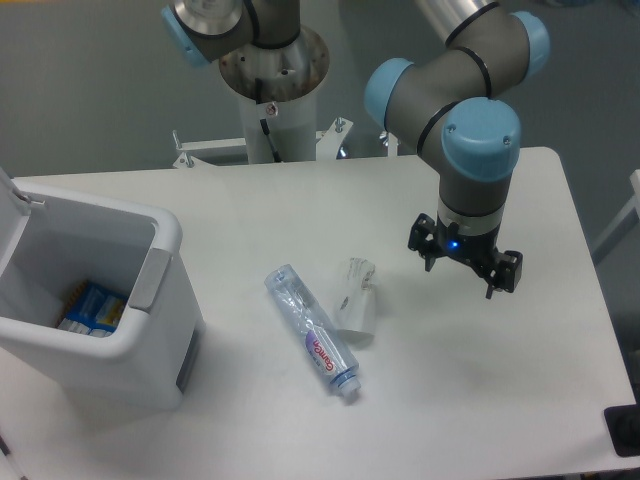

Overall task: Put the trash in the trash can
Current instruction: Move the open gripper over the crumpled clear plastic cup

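A clear plastic water bottle [312, 331] with a red-and-white label lies on its side near the table's middle, cap toward the front. Right beside it lies a small translucent white cup [355, 298], crumpled and tipped over. The white trash can [160, 262] stands at the left with its lid swung open; blue packaging shows inside. My gripper [464, 268] hangs above the table to the right of the cup, pointing down, its fingers apart and nothing between them.
The arm reaches in from beyond the back of the table. The table's right edge [590, 270] runs close to the gripper. A dark object [625, 430] sits at the front right corner.
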Motion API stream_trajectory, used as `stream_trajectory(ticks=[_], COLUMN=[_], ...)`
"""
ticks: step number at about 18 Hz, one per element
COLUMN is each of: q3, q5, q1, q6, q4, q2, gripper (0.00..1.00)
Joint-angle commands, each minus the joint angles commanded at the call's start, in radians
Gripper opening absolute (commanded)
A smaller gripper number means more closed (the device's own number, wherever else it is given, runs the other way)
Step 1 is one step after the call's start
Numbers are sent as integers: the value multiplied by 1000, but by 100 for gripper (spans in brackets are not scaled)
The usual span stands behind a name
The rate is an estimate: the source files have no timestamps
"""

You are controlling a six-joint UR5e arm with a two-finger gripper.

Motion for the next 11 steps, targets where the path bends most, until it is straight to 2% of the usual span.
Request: stream_trajectory(ticks=[8, 11], q3=[-5, -58], q5=[-6, -14], q1=[-29, -20], q6=[2, 3], q4=[15, 38], q2=[-5, 17], gripper=[100, 100])
